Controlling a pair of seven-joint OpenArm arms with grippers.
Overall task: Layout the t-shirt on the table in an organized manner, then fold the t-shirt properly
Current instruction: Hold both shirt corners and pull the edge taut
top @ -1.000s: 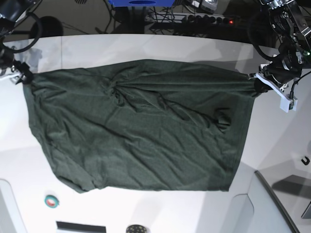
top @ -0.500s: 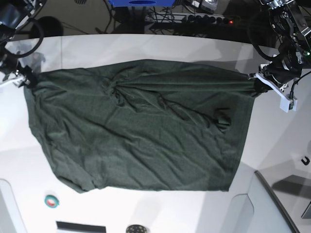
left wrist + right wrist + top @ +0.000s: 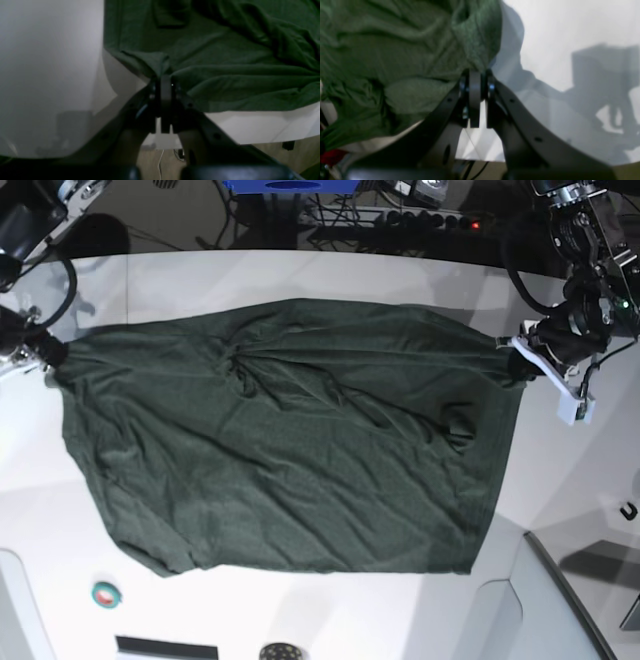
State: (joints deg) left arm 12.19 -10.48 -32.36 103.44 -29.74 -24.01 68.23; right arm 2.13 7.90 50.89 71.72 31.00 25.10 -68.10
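Left wrist: left gripper (image 3: pixel 165 80) jaws clamped on a bunched corner of the shirt (image 3: pixel 225 62), over the white worktop (image 3: pixel 50 62)

Right wrist: right gripper (image 3: pixel 477 75) jaws clamped on the opposite corner

Base: shirt spread wrinkled across the worktop, stretched between both grippers

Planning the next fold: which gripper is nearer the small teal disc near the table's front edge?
Right. The right gripper pinches the t-shirt corner on the same side as the teal disc; the left gripper grips the opposite far corner, across the whole shirt.
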